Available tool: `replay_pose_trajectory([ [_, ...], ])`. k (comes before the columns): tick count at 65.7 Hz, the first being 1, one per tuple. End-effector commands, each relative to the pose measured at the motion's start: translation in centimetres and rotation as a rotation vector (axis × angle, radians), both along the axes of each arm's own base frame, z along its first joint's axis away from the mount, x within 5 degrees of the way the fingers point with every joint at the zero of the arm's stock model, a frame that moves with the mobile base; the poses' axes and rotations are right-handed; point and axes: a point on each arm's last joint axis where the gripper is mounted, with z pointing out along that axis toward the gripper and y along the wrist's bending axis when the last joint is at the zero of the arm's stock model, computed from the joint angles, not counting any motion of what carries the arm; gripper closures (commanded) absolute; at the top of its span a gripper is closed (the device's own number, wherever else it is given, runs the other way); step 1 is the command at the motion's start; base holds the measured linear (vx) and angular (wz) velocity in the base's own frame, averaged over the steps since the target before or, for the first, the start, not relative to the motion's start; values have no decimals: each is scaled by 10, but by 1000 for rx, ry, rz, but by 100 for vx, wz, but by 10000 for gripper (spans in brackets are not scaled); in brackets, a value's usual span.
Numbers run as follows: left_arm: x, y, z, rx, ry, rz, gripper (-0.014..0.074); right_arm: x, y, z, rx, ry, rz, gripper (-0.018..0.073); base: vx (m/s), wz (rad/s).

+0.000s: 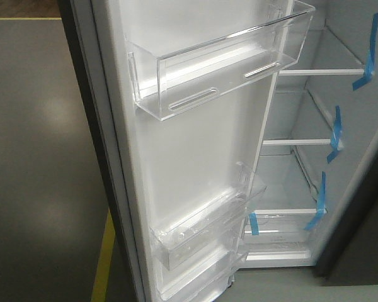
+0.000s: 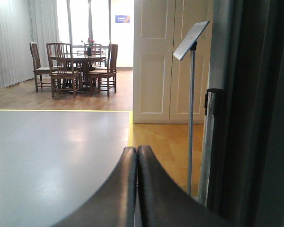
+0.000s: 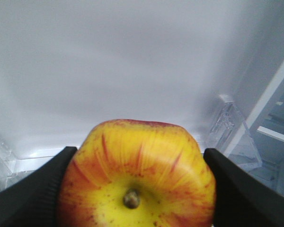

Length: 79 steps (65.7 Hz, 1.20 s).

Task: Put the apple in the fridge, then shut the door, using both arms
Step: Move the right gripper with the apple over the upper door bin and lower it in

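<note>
The fridge (image 1: 302, 138) stands open, white inside, with white shelves marked by blue tape strips. Its door (image 1: 195, 151) swings wide toward me, white inner face with clear plastic bins. In the right wrist view my right gripper (image 3: 137, 163) is shut on the apple (image 3: 137, 175), yellow and red, stem end toward the camera, held close in front of the door's white inner face (image 3: 132, 71). In the left wrist view my left gripper (image 2: 136, 150) is shut and empty, pointing into the room beside the door's dark outer edge (image 2: 260, 113). Neither arm shows in the front view.
A chrome barrier post (image 2: 209, 142) and a sign stand (image 2: 191, 104) stand just left of the door edge. A dining table with chairs (image 2: 78, 66) stands far back. Yellow floor tape (image 1: 104, 258) runs beside the door. A clear door bin (image 3: 229, 127) is right of the apple.
</note>
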Motion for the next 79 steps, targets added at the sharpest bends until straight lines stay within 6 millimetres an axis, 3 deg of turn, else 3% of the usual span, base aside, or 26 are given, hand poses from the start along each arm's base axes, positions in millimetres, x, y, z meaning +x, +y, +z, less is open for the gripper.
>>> replay_pose_trajectory([
  [1, -1, 0, -3, -9, -60, -4, 602, 10, -9, 16, 120, -114, 51, 309, 0, 0],
  [25, -1, 0, -3, -9, -60, -4, 602, 65, -5, -13, 137, -107, 54, 309, 0, 0],
  [50, -1, 0, -3, -9, -60, -4, 602, 89, 1, -38, 104, -36, 59, 288, 0, 0],
  [57, -1, 0, -3, -9, -60, -4, 602, 89, 1, -39, 100, -24, 62, 234, 0, 0],
  [79, -1, 0, -3, -9, -60, -4, 602, 86, 1, -39, 98, -7, 64, -50, 0, 0],
])
